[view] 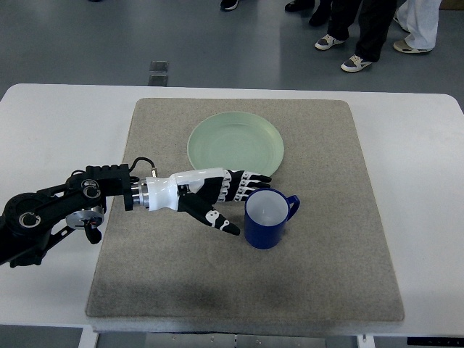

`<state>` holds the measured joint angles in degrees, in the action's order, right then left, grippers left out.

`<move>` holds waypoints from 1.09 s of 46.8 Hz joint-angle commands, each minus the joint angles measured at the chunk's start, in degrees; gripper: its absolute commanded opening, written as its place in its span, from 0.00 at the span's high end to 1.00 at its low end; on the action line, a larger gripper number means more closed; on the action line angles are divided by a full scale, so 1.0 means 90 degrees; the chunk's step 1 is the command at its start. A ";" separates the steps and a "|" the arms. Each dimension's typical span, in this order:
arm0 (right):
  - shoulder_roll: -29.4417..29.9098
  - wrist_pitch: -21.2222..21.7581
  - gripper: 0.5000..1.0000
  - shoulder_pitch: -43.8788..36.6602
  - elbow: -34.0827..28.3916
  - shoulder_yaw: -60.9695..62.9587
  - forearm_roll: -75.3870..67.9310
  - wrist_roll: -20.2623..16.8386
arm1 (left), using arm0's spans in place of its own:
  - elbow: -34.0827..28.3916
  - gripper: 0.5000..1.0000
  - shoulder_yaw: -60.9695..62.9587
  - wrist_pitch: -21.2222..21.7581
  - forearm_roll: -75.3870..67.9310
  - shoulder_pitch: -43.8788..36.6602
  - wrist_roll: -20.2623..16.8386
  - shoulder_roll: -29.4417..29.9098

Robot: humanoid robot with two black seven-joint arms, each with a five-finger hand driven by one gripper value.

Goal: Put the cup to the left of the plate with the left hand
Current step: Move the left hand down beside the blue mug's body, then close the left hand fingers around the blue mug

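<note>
- Right now the cup (pixel 268 218), blue with a pale inside, stands upright just below the middle of the frame, on the grey mat (pixel 326 275), its mouth open to the camera and its handle pointing toward the upper right.
- It sits just below the lower right rim of the green plate (pixel 235 144), close to it but, as far as I can tell, not touching.
- My left hand (pixel 217 194) lies immediately to the cup's left, reaching in from the left edge with its long axis running left to right, so the cup is straight ahead of my fingertips.
- My fingers (pixel 245 183) are stretched out and apart at the cup's upper left rim, my thumb pointing toward its lower left side; I hold nothing, and I cannot tell whether a fingertip already touches the wall.
- My right hand is nowhere in the frame, so the left one is the only one near.
- As I judge it, the coming move turns on closing around the cup's left side, away from the handle.
- The open stretch of mat left of the plate, in the upper left of the mat, looks free, though my own forearm lies below it.
- The mat's edges and the white table (pixel 428 181) lie well apart from the cup, leaving room all round.
</note>
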<state>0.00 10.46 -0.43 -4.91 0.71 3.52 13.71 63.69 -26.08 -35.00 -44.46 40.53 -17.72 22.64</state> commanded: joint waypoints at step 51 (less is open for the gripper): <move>0.0000 0.0000 0.14 -0.0001 -0.0001 -0.0001 0.0000 0.0000 | -0.0329 0.00 0.0017 0.0000 -0.0265 0.0038 0.0006 -0.0553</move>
<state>0.00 10.46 -0.41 -4.92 0.70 3.52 13.71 60.73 -25.93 -35.00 -46.85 40.87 -17.66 17.67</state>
